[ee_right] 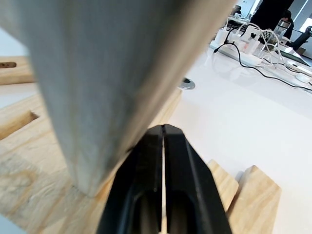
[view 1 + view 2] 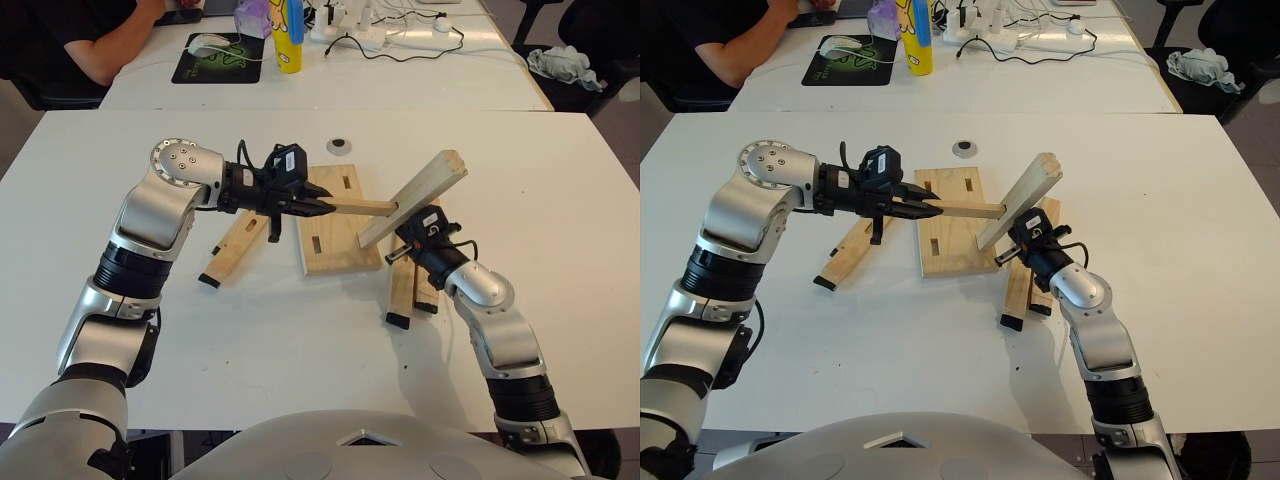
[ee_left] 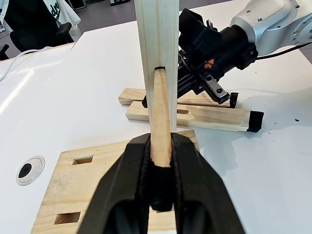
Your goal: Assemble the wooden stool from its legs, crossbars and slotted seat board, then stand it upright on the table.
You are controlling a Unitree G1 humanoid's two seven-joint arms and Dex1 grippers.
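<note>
Left claw (image 2: 318, 207) is clenched on one end of a crossbar (image 2: 362, 207) and holds it roughly level above the seat board (image 2: 335, 248). The crossbar's far end sits in the slot of a leg (image 2: 420, 190). That leg is tilted, top end up and away from the robot, low end down by the board's right edge. Right claw (image 2: 397, 251) is at the leg's low end with its fingers (image 1: 146, 185) closed together and nothing between them, right beside the leg; can't tell if it touches. The slotted seat board lies flat on the white worktop (image 2: 300, 350). One spare leg lies left of the board, and two more legs (image 2: 406, 292) lie right of it under the right claw. A round cable grommet (image 2: 339, 146) sits behind the board.
</note>
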